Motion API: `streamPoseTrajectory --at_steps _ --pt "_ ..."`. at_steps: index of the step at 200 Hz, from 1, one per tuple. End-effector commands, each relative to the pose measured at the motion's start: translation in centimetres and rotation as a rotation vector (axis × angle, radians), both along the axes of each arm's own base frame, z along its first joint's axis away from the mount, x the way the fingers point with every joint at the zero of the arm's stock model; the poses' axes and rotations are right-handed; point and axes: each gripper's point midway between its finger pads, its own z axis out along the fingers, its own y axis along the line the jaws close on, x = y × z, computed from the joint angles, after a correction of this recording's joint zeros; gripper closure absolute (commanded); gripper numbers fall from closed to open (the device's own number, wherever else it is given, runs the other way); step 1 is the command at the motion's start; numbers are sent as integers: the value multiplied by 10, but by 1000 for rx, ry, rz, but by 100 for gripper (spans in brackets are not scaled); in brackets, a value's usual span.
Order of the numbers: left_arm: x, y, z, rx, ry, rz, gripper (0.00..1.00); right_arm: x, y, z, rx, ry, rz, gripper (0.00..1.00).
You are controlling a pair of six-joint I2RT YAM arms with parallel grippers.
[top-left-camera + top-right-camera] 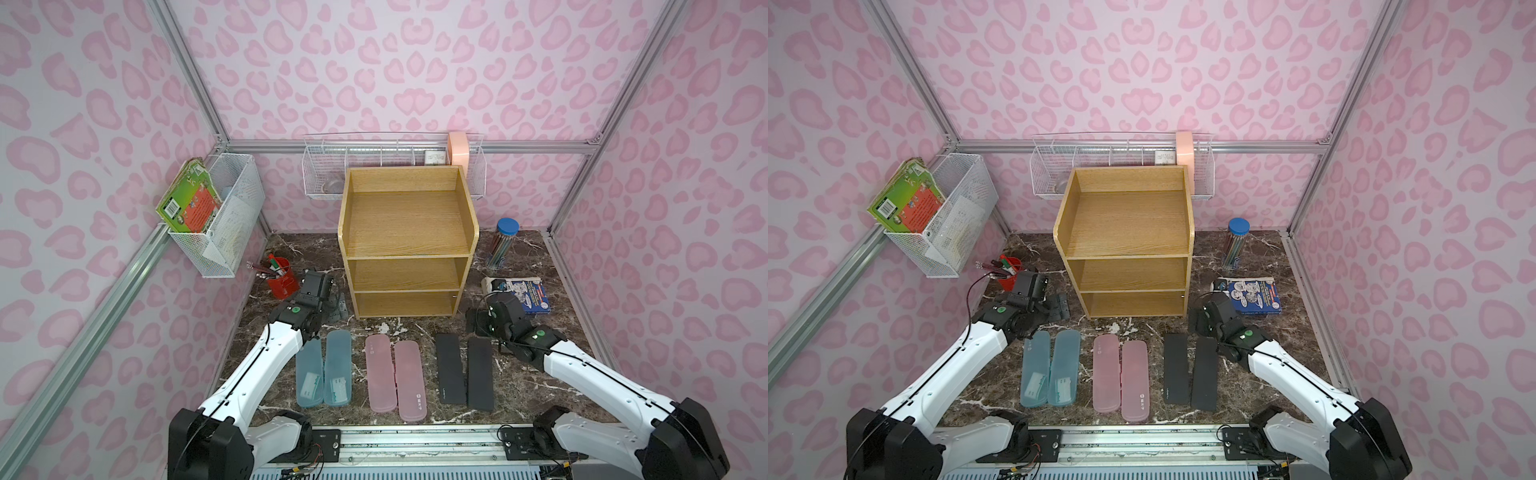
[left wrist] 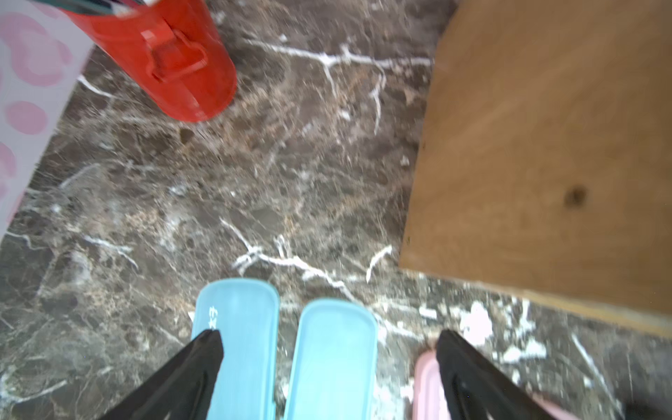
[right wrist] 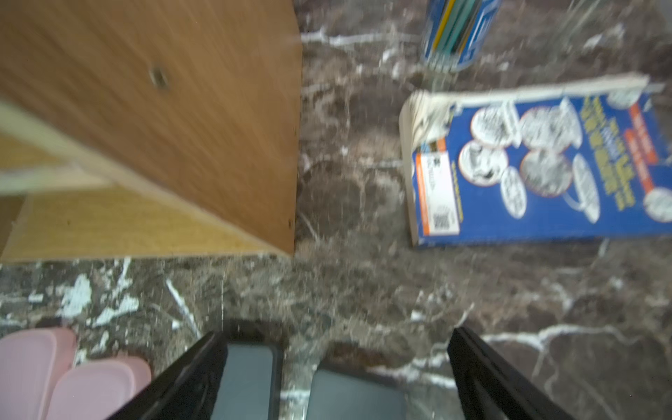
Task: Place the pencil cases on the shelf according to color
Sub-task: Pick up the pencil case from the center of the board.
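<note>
Spread wide, empty: left tool [image 2: 327, 332] over the shelf-side ends of the teal cases [image 1: 337, 361], right tool [image 3: 336, 332] likewise over the black cases [image 1: 451, 365]; pink cases [image 1: 380, 370] between the tools, shelf [image 1: 407, 216] just ahead. Apparently first pick, none shelved; next, dropping and closing across one case. Finger spread plain only in wrist views; all three bare tiers only in both top views.

Red plastic pen cup [image 1: 283, 279], upright, holding pens and pencils; clear cylindrical pencil tube with blue lid [image 1: 503, 245], upright; blue-covered paperback book [image 1: 524, 296], flat, near the tube; white wire-mesh basket [image 1: 241, 195] on the side wall, holding a green-and-orange book [image 1: 188, 203]; long white wire basket [image 1: 322, 174] on the rear rail, with a peach-pink roll [image 1: 458, 148]; dark brown marble-patterned tabletop [image 1: 415, 328]
</note>
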Motion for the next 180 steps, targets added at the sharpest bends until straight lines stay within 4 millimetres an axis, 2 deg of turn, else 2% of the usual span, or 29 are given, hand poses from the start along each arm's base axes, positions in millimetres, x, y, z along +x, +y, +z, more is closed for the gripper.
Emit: streamPoseTrajectory --at_steps 1,26,53,96,113,133,164,180 --pt "-19 -17 -7 -63 62 -47 3 -37 -1 -32 28 176 -21 2" --pt "-30 -31 -12 -118 56 -86 3 -56 -8 -40 56 240 -54 5" --pt "-40 -36 -19 -150 44 -99 2 -71 2 -38 170 241 -3 8" --pt "-54 -38 -18 -170 34 -145 2 -92 -17 -48 150 312 -116 8" --pt "-54 -42 -15 -193 24 -155 2 -98 -22 -54 126 333 -154 8" --pt "-51 -49 -13 -222 19 -168 2 -101 -18 -58 114 357 -153 8" --pt "-47 -56 -19 -249 41 -181 2 -109 -19 -62 37 390 -162 8" --pt "-47 -58 -23 -265 48 -170 2 -112 -11 -65 41 403 -127 7"
